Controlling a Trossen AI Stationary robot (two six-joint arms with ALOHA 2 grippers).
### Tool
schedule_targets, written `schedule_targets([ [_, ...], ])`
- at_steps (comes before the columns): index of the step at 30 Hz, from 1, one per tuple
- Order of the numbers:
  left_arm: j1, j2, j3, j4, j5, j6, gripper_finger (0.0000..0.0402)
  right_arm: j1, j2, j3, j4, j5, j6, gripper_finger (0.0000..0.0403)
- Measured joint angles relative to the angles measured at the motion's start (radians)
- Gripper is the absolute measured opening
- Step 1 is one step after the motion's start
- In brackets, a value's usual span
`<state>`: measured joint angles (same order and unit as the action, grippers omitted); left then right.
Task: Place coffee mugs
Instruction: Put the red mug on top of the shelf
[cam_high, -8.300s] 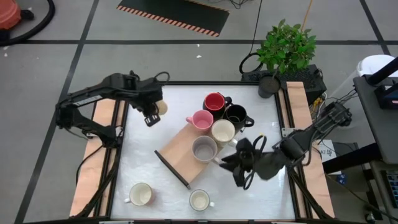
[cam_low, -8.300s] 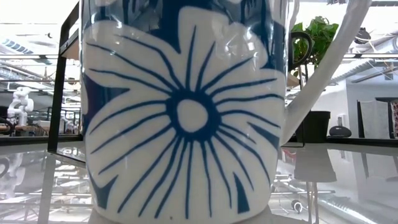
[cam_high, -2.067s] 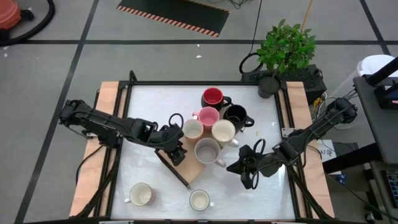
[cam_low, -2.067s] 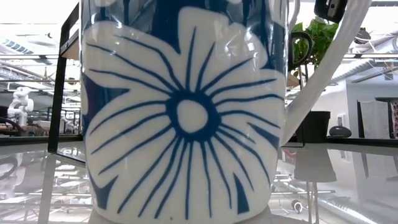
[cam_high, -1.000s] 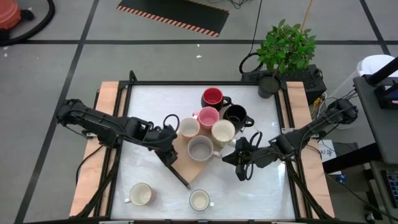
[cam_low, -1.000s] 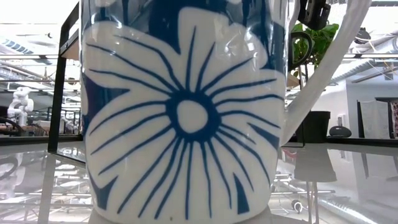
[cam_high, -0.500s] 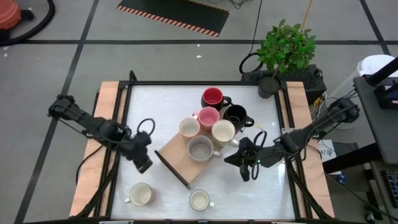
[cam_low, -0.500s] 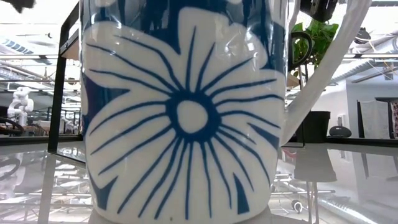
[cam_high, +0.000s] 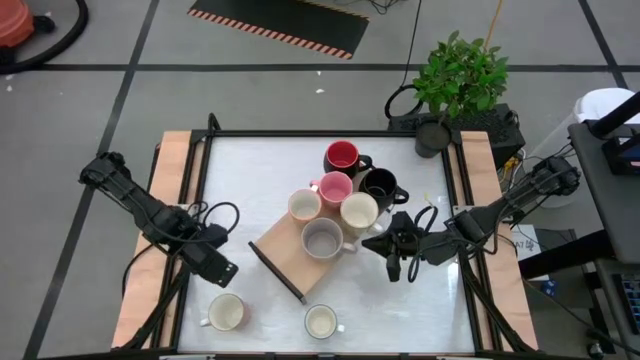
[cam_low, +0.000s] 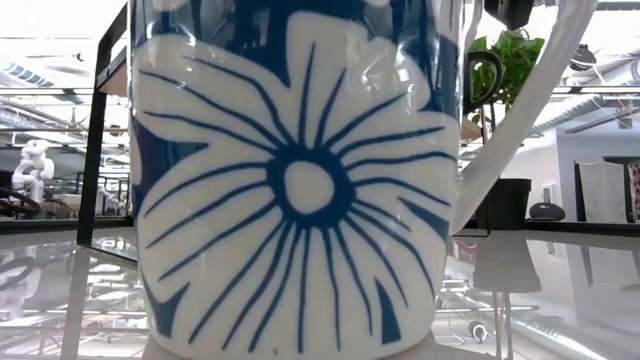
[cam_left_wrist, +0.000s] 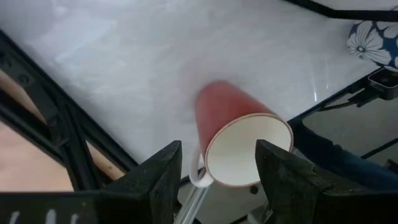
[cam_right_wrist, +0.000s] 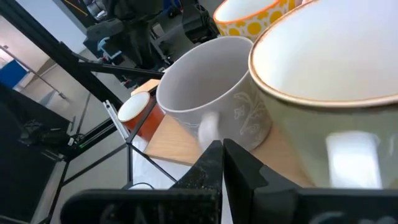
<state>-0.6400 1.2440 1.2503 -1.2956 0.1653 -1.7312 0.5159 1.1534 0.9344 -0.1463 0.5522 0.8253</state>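
Six coffee mugs stand close together on and around a wooden board (cam_high: 290, 252): red (cam_high: 343, 157), pink (cam_high: 333, 187), black (cam_high: 380, 184), two cream (cam_high: 304, 205) (cam_high: 359, 211) and grey (cam_high: 322, 239). Two more mugs stand near the front edge (cam_high: 226, 313) (cam_high: 321, 322). My left gripper (cam_high: 222, 270) hangs open over the table at the front left; its wrist view shows the front-left mug (cam_left_wrist: 239, 143), reddish outside, beyond its fingers. My right gripper (cam_high: 392, 247) is shut, just right of the grey mug (cam_right_wrist: 211, 106) and a cream mug (cam_right_wrist: 329, 74).
A blue-and-white flowered mug (cam_low: 300, 180) stands right in front of the low camera and hides about half of that view. A potted green plant (cam_high: 458, 80) stands past the far right corner. Black frame rails (cam_high: 200, 200) run along the table's sides.
My left gripper has drawn away from the cream mug on the board, going toward the table's left and near edges, and now hangs above the front-left mug. My right gripper has gone a little toward the far edge, beside the mugs. My left gripper has set down the cream mug at the left of the group on the board.
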Motion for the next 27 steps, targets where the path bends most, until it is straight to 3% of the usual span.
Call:
schedule_targets([
  [11, -0.066, 0.005, -0.038, 0.025, -0.016, -0.039, 0.022, 0.0, 0.0, 0.0, 0.0, 0.0, 0.0, 0.0],
  [19, -0.085, 0.007, -0.179, 0.301, 0.023, -0.094, 0.027, 0.003, 0.0, 0.0, 0.0, -0.002, 0.0, 0.0],
  [27, -0.115, 0.035, -0.234, 0.323, 0.017, -0.058, 0.0274, 0.003, 0.0, 0.0, -0.001, -0.005, -0.009, 0.0],
])
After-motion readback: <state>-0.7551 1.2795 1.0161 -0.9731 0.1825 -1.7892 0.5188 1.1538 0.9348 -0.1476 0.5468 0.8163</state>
